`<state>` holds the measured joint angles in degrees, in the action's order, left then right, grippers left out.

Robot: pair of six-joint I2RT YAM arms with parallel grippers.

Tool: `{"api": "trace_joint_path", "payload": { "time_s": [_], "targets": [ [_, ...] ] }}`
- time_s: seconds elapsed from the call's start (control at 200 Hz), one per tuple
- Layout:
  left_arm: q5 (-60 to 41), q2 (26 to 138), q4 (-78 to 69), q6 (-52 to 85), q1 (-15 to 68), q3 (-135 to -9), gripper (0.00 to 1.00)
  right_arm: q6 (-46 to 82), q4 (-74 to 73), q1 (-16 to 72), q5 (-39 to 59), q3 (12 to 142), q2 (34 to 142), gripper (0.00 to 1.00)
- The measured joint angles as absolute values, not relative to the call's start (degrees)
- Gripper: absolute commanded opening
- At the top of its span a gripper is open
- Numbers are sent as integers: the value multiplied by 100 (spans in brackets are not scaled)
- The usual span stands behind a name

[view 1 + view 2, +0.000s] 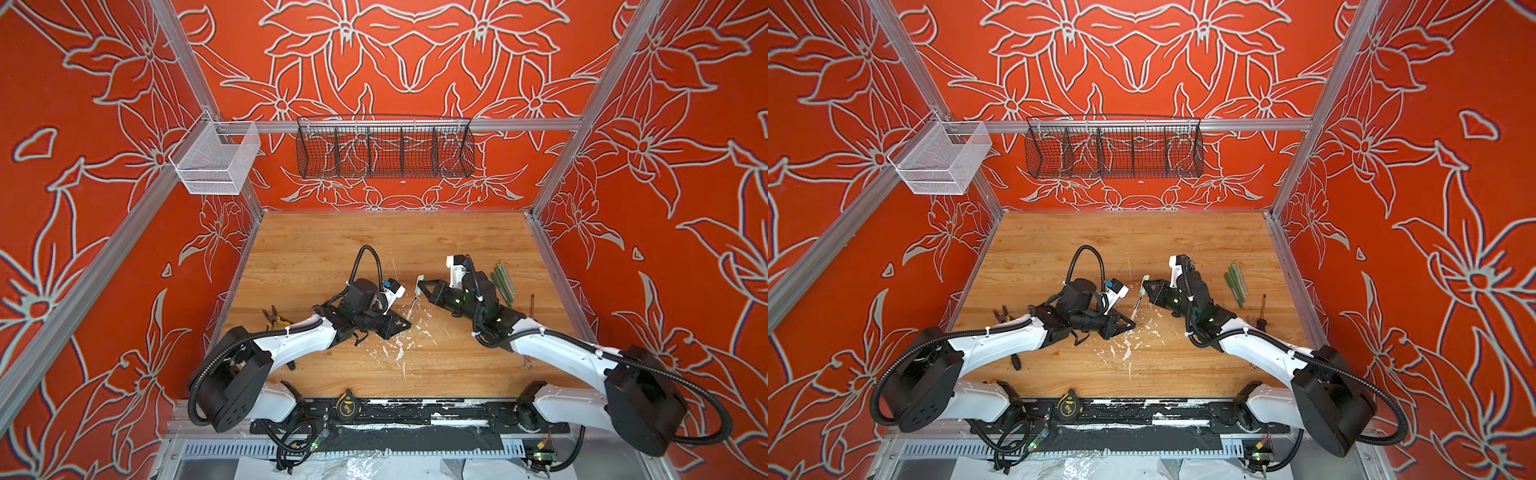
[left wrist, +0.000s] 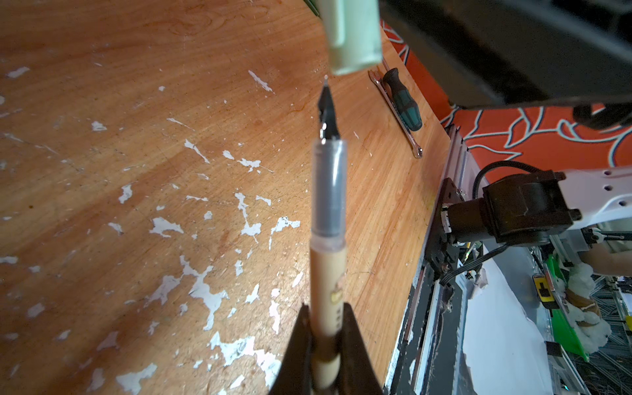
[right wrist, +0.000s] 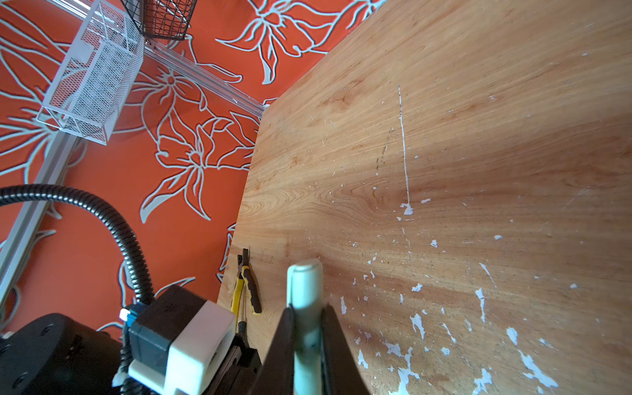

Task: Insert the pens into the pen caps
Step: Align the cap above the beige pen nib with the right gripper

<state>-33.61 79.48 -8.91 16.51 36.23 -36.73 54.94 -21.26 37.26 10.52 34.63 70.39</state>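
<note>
Pen [image 1: 413, 309] sat mid-frame in a top view, clamped in your left gripper [image 1: 408, 321], nib just short of the pale cap [image 1: 420, 279]. Left wrist: barrel pinched well back, likely light, slick. Right wrist: your right gripper [image 3: 307, 318] squeezed the cap mid-body.

Left arm [image 1: 299, 340] and right arm [image 1: 552, 353] share glossy white shells and round black joint housings. Black ribbed conduit [image 1: 366, 247] runs along each, cinched with white zip ties [image 1: 286, 331]. Behind the dark wedge-shaped jaws of the right arm, green lights [image 1: 458, 298] glow.
</note>
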Motion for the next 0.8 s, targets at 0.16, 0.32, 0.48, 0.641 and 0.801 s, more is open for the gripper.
{"api": "trace_joint_path", "payload": {
  "time_s": [0.16,0.32,0.48,0.641,0.801],
  "targets": [
    [-3363,7948,-895,1653,3570,-3673,0,5494,-2134,3736,1059,3463,7050,0],
    [-3369,7944,-908,1656,3551,-3673,0,5494,-2154,3763,1057,3463,7091,0],
    [-3378,7913,-910,1658,3544,-3673,0,5494,-2171,3763,1057,3463,7109,0],
    [-3417,7911,-915,1675,3529,-3673,0,5489,-2176,3763,1057,3463,7113,0],
    [-3415,7911,-913,1688,3527,-3673,0,5474,-2209,3763,1066,3465,7148,0]
  ]
}}
